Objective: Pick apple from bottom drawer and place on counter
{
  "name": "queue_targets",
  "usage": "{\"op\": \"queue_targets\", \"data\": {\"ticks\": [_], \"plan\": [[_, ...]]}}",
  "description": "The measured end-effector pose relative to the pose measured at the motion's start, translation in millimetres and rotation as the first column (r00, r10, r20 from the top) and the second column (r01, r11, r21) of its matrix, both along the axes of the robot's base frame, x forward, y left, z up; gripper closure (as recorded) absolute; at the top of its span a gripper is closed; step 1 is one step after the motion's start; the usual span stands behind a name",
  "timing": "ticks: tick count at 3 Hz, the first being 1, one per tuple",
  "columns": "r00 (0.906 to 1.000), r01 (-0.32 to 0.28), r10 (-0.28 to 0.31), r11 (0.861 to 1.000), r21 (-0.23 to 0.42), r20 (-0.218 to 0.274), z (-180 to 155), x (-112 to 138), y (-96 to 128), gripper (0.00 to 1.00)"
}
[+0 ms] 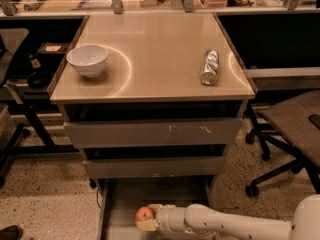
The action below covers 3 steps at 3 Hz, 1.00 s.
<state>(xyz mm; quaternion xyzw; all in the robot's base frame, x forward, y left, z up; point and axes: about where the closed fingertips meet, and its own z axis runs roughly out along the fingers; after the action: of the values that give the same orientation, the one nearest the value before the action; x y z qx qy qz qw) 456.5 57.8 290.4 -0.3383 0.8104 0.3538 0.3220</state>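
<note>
One gripper reaches low into the open bottom drawer; we see its fingers closed around the apple, well below the counter.

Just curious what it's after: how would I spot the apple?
Below the beige counter, the bottom drawer is pulled open. At the gripper inside it is the apple: small, round, red-orange, unlike the white bowl and silver can up top.
</note>
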Motion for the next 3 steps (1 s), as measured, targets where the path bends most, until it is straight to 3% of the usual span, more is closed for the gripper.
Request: {"op": "queue_targets", "data": {"ticks": [1, 3], "plan": [[1.0, 0.0, 0.0, 1.0, 0.0, 0.0, 0.1, 0.0, 0.2, 1.0], [0.9985, 0.0, 0.001, 1.0, -0.016, 0.055, 67.6, 12.2, 2.4, 1.0]]}}
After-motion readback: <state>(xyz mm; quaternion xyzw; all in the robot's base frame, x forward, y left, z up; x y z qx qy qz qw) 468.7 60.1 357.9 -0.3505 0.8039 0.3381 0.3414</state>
